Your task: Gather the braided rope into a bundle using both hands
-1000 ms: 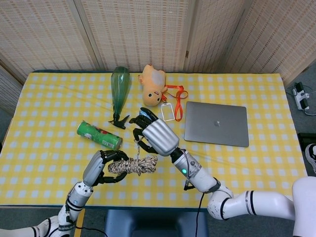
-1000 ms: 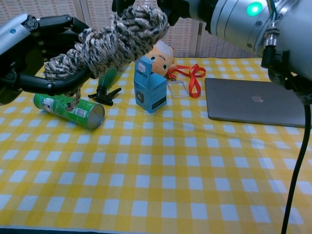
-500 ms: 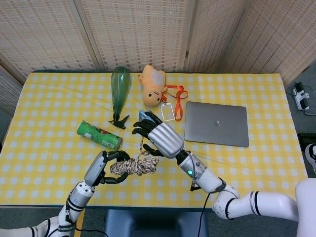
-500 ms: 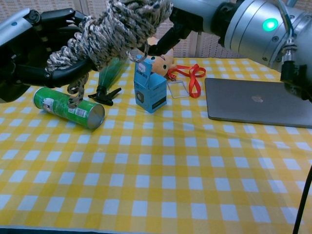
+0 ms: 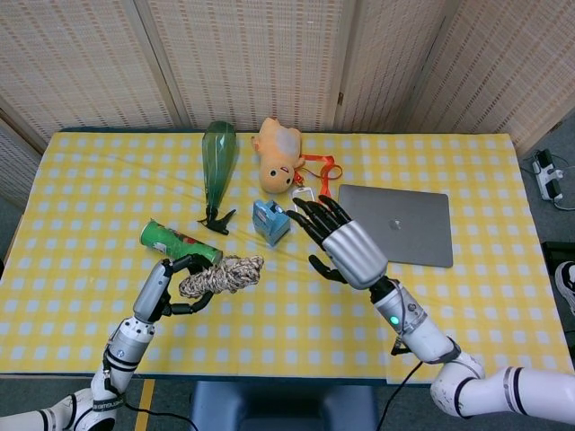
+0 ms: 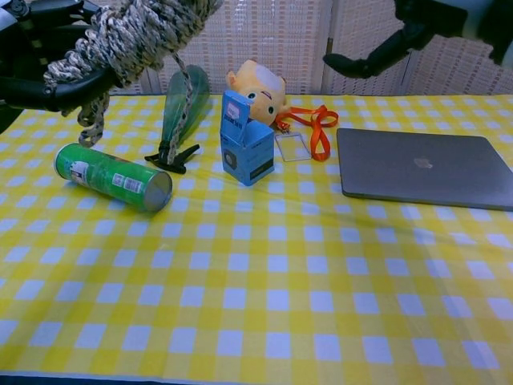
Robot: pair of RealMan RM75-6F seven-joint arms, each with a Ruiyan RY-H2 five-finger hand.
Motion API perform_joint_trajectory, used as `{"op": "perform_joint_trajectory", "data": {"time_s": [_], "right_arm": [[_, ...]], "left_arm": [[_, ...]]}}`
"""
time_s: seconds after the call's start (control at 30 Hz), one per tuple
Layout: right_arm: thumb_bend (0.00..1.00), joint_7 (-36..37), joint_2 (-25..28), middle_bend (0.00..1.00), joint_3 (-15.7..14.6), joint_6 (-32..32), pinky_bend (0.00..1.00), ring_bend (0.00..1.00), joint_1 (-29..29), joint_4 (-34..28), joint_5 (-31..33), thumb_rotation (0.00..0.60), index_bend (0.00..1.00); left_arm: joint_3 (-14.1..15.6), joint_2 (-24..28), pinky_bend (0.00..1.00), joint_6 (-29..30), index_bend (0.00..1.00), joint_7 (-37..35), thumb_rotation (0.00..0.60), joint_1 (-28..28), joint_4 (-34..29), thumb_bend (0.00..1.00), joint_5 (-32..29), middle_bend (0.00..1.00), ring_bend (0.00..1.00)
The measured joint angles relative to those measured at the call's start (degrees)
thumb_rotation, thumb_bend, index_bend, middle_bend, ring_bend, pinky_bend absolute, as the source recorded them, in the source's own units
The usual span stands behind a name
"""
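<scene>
The braided rope (image 5: 218,276) is a coiled grey-and-white bundle held up above the table. My left hand (image 5: 166,287) grips its left end; in the chest view the rope (image 6: 132,36) fills the top left with dark fingers (image 6: 48,88) of the left hand (image 6: 36,52) around it, and a short tail hangs down. My right hand (image 5: 346,244) hovers to the right with its fingers spread, holding nothing and apart from the rope. In the chest view only the thumb and part of the right hand (image 6: 413,32) show at the top right.
A green can (image 5: 180,247) lies beside the rope. A small blue box (image 5: 269,221), a green bottle (image 5: 216,166), a plush toy (image 5: 278,154), an orange lanyard with a card (image 5: 316,184) and a shut laptop (image 5: 393,224) lie on the yellow checked cloth (image 5: 90,180).
My right hand has let go of the rope and drawn away to the right, fingers spread. My left hand has carried the bundle left and slightly up.
</scene>
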Motion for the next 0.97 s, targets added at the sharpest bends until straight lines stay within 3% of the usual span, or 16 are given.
{"op": "perform_joint_trajectory", "data": {"time_s": [0.33, 0.57, 0.97], "right_arm": [[0.46, 0.4, 8.0, 0.03, -7.8, 11.6, 0.06, 0.08, -13.4, -2.3, -3.2, 0.600, 0.00], [0.46, 8.2, 8.6, 0.00, -12.7, 20.6, 0.03, 0.06, -22.9, 5.2, -8.1, 0.600, 0.00], [0.46, 16.7, 5.8, 0.00, -16.1, 26.2, 0.01, 0.05, -32.1, 15.3, -11.0, 0.600, 0.00]], "left_arm": [[-2.4, 1.8, 0.69, -1.0, 0.78, 0.4, 0.600, 1.0, 2.2, 0.66, -3.8, 0.71, 0.62], [-3.0, 2.1, 0.69, -1.6, 0.78, 0.2, 0.600, 1.4, 2.9, 0.66, -4.7, 0.71, 0.62], [-4.1, 2.1, 0.69, -0.8, 0.78, 0.9, 0.600, 2.4, 2.9, 0.66, -5.4, 0.71, 0.62]]}}
